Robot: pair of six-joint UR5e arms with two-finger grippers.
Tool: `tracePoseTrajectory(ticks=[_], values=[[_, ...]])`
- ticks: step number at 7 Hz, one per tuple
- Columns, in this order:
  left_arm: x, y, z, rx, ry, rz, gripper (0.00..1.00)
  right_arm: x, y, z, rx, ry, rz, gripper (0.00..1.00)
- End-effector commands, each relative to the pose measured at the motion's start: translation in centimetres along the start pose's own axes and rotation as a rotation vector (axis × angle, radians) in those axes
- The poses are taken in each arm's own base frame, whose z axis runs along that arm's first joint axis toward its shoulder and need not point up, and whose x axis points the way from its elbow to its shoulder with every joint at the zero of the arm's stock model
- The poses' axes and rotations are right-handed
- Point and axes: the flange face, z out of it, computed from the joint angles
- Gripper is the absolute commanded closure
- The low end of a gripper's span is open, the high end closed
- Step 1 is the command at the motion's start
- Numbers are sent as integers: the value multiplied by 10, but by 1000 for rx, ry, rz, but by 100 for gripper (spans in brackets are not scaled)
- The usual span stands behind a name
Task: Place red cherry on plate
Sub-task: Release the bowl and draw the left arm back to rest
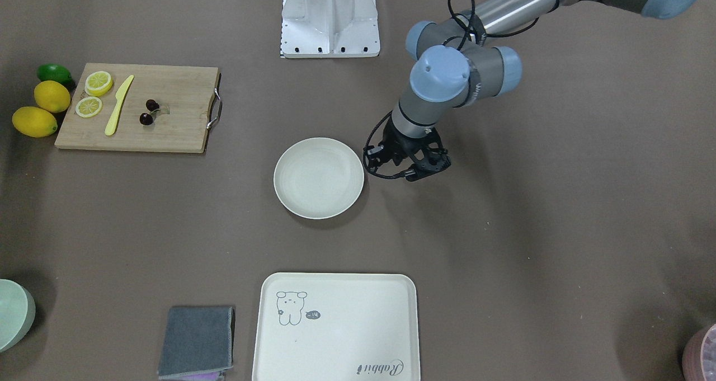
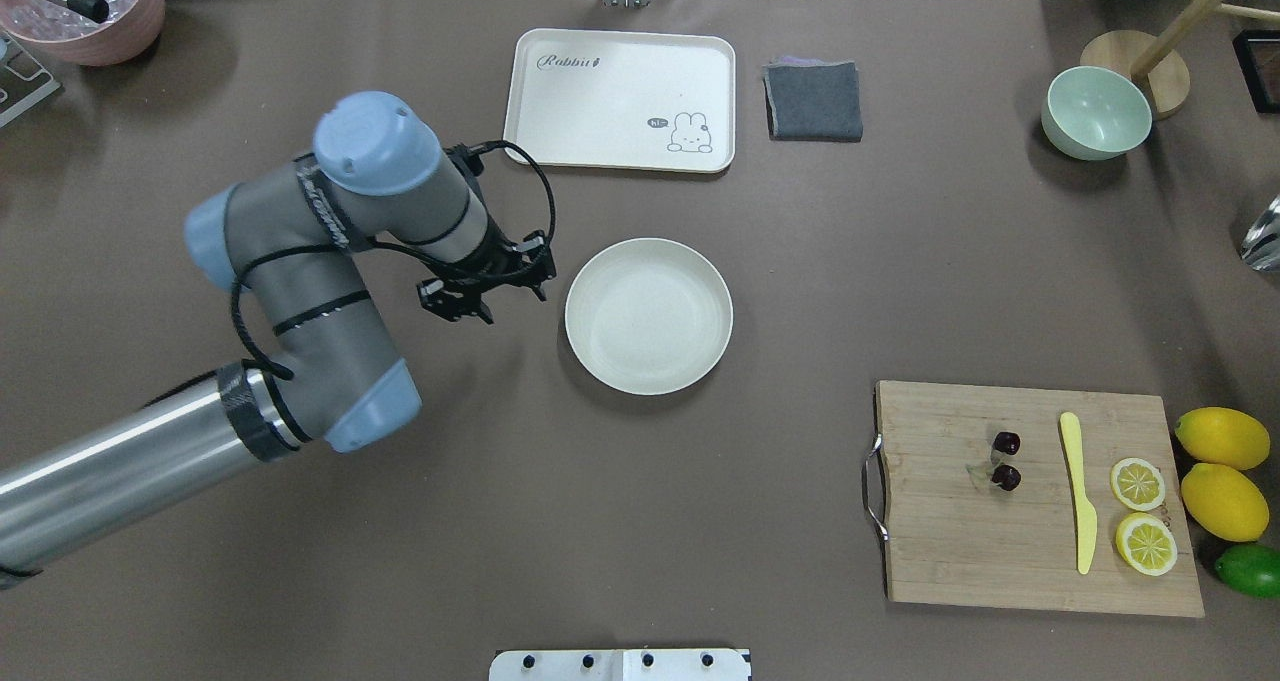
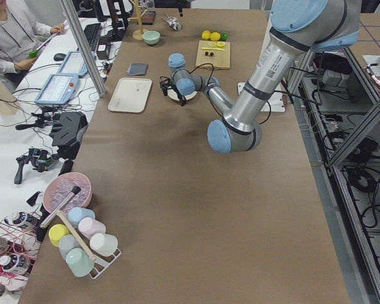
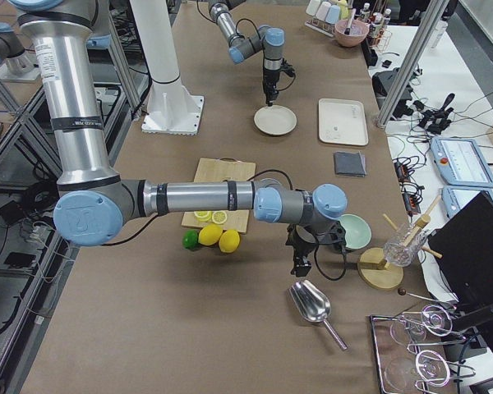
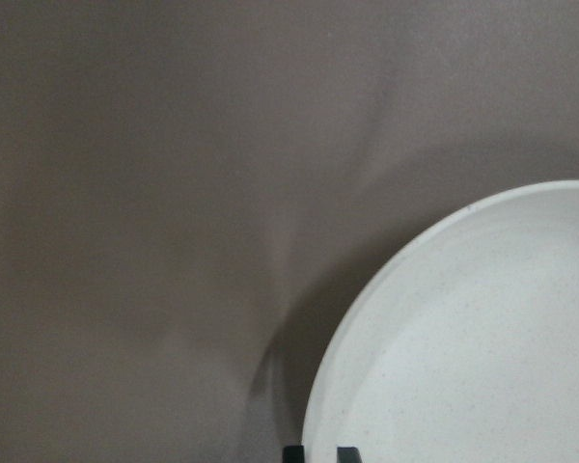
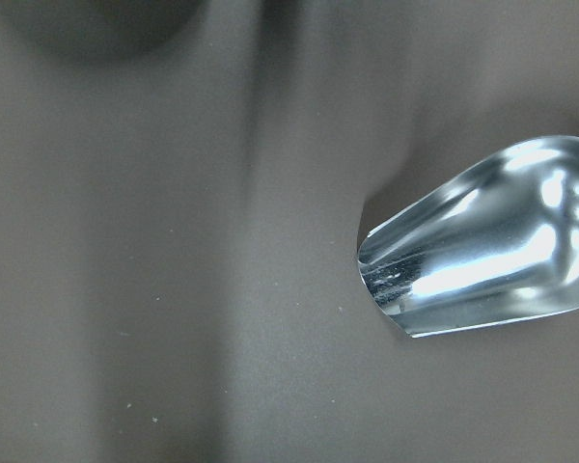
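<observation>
The red cherry (image 2: 1005, 459) is a pair of tiny dark cherries lying on the wooden cutting board (image 2: 1030, 501), also seen as the cherry (image 1: 149, 112) in the front view. The plate (image 2: 648, 316), round and cream-white, sits mid-table with nothing on it. My left gripper (image 2: 485, 286) hangs just left of the plate's rim, pointing down. In the left wrist view its tips (image 5: 319, 453) stand apart over the plate's edge (image 5: 463, 338), half open and holding nothing. My right gripper (image 4: 299, 264) shows only in the exterior right and left views, far from the cherry; I cannot tell its state.
On the board lie a yellow knife (image 2: 1078, 491) and two lemon slices (image 2: 1138, 483). Lemons (image 2: 1220, 438) and a lime sit beside it. A rabbit tray (image 2: 620, 99), grey cloth (image 2: 813, 100) and green bowl (image 2: 1095, 111) line the far side. A metal scoop (image 6: 482, 241) lies under the right wrist.
</observation>
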Motion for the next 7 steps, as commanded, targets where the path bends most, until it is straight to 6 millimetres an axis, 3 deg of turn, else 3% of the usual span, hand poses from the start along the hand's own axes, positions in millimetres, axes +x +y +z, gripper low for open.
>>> tracePoseTrajectory(ticks=[1,2,4,6,7], values=[[-124,-118,-81,6,3,140,2,-3,-1,1,-2,-16,2,0],[-194,-155,-105,16,-24,239,2,-5,0,2,-9,-23,4,0],[-307,-206,-140,-3,-150,401,2,-6,0,1,-9,-34,5,0],[-379,-242,-164,-66,-203,526,2,-7,0,1,-7,-44,5,0],[-463,-247,-173,-99,-219,542,2,-7,1,2,-9,-48,7,0]])
